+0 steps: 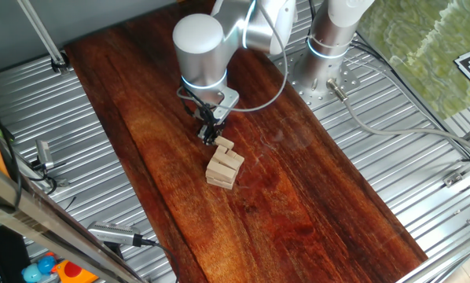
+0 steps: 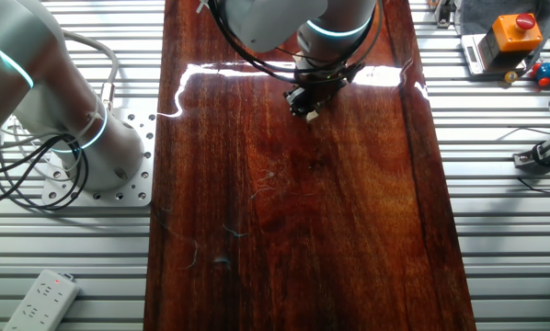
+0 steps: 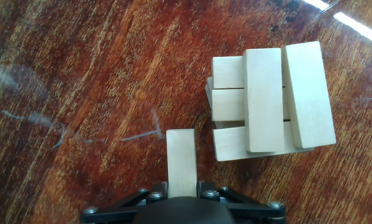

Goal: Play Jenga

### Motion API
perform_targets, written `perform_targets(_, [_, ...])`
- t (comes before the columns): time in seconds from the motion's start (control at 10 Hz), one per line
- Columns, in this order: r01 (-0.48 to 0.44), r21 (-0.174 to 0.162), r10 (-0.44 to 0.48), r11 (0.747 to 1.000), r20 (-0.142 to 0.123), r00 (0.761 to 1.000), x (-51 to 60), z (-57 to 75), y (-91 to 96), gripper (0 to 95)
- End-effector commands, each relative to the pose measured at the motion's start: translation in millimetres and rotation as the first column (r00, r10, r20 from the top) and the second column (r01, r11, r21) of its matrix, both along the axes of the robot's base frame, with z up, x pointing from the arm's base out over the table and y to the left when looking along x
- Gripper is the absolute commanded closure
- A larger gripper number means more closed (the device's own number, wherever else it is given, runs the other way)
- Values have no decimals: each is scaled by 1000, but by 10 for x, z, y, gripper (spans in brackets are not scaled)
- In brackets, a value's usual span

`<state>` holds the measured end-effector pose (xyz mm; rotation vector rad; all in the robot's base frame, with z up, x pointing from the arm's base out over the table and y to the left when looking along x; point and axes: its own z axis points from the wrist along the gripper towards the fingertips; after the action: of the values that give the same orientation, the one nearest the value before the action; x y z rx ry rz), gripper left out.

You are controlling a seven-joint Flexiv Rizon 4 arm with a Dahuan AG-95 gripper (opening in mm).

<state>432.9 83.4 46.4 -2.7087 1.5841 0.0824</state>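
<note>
Dark wood surface (image 1: pixel 313 196) sits on ribbed metal, w/ the arm base bolted at one end.

From one fixed view I see the hand (image 1: pixel 210 135) pointing down just beside the stack (image 1: pixel 224 168), a block (image 1: pixel 224 145) at its tips, close to the stack's top. This view gives height: stack is a few layers, top blocks sitting a bit askew.

Hand view gives the detail. Block (image 3: pixel 181 163) is pinched between the two fingers, lengthwise, sticking out ahead of the hand (image 3: pixel 182 194); fingers closed onto its sides. Stack (image 3: pixel 270 99) is ahead and to the right, apart from the held block w/ a thin gap of bare wood between. Top layer has two long blocks running crosswise over three below; the outer one is tilted slightly.

Other fixed view adds little: wrist hides the stack completely, I only see the hand (image 2: pixel 309 106) low over the surface (image 2: pixel 284 230) near the far end, plus glare streaks. Can't judge grip from there.
</note>
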Motion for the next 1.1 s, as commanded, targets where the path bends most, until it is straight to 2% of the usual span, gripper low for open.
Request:
perform_targets(0.1, [3,1,-3,1000,2,1000,-6,1,-6,950])
perform_targets(0.6, [-9,-1,9,1000,13,1000,-5,0,-7,950])
perform_targets(1.1, [-19,1,19,1000,25,1000,52,-89,-45,950])
